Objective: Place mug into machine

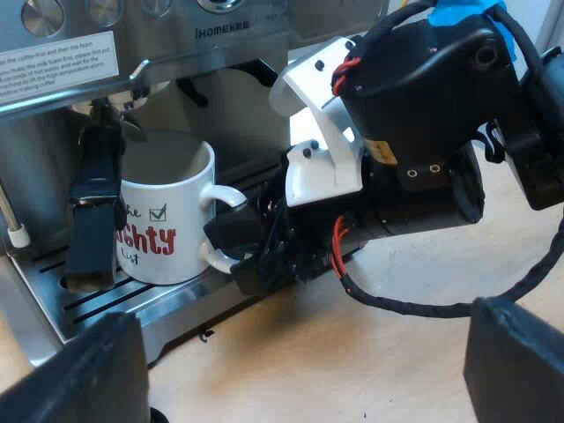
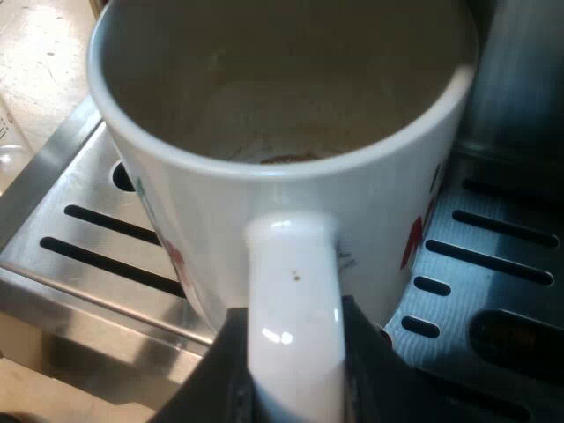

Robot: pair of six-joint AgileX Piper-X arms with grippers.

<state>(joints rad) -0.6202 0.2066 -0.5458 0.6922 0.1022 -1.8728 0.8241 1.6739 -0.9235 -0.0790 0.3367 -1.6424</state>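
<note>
Upright mug (image 2: 264,220), handle (image 2: 293,291) toward right pincer (image 2: 291,366)

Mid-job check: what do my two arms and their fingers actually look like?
The left gripper has two blocky, matte black fingers. The right gripper is black too, and its arm is a chunky black housing carrying a white curved bracket, a small yellow label and a patch of blue tape.
</note>
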